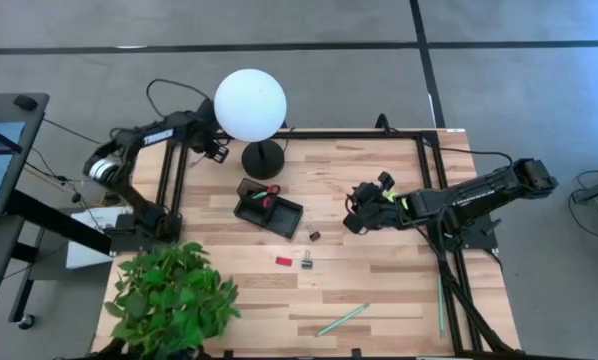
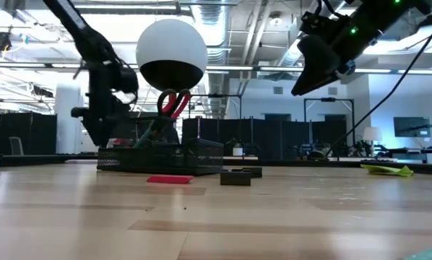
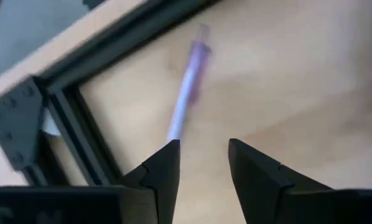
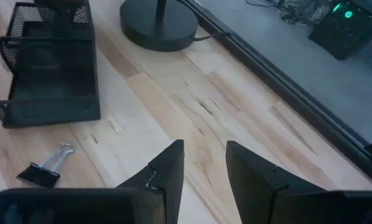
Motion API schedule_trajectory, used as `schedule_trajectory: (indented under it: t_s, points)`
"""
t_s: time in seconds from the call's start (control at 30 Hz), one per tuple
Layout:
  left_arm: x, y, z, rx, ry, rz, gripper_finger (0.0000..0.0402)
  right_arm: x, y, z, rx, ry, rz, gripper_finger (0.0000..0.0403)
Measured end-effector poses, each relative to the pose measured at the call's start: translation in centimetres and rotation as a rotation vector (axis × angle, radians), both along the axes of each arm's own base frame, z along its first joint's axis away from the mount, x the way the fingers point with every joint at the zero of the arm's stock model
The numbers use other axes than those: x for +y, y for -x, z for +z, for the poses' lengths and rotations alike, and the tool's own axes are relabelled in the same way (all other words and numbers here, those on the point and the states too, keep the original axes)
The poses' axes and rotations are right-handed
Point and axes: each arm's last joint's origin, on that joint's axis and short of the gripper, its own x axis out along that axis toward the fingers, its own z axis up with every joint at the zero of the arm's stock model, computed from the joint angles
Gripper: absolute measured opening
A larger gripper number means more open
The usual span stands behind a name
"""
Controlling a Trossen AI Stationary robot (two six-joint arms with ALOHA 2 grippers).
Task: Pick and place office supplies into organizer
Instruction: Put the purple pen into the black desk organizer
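Left gripper (image 3: 201,163), jaws parted and empty, hangs over the purple pen (image 3: 187,87) at upper left of the high view. Centre the jaws across the barrel, then close. Right gripper (image 4: 204,163) waits, narrowly parted, empty.

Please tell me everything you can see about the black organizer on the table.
The organizer is a low black tray of metal mesh with divided compartments. It rests flat on the wooden table, angled, beside the round lamp base. Red-handled scissors stand in it, handles up. No gripper touches it.
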Motion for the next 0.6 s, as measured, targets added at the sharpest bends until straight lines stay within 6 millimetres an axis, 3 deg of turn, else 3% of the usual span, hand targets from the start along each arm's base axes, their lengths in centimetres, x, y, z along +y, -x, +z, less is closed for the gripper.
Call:
schedule_trajectory:
  t_s: [0.17, 0.6]
  points:
    - [1.4, -0.8, -1.1, 0.003, 0.061, -0.017, 0.0126, -0.4, 0.0, 0.0, 0.001, -0.002, -0.017, 0.0114]
    - [1.6, -0.9, -1.1, 0.010, 0.030, 0.035, 0.0116, -0.4, 0.0, 0.0, 0.002, -0.004, -0.015, 0.0114]
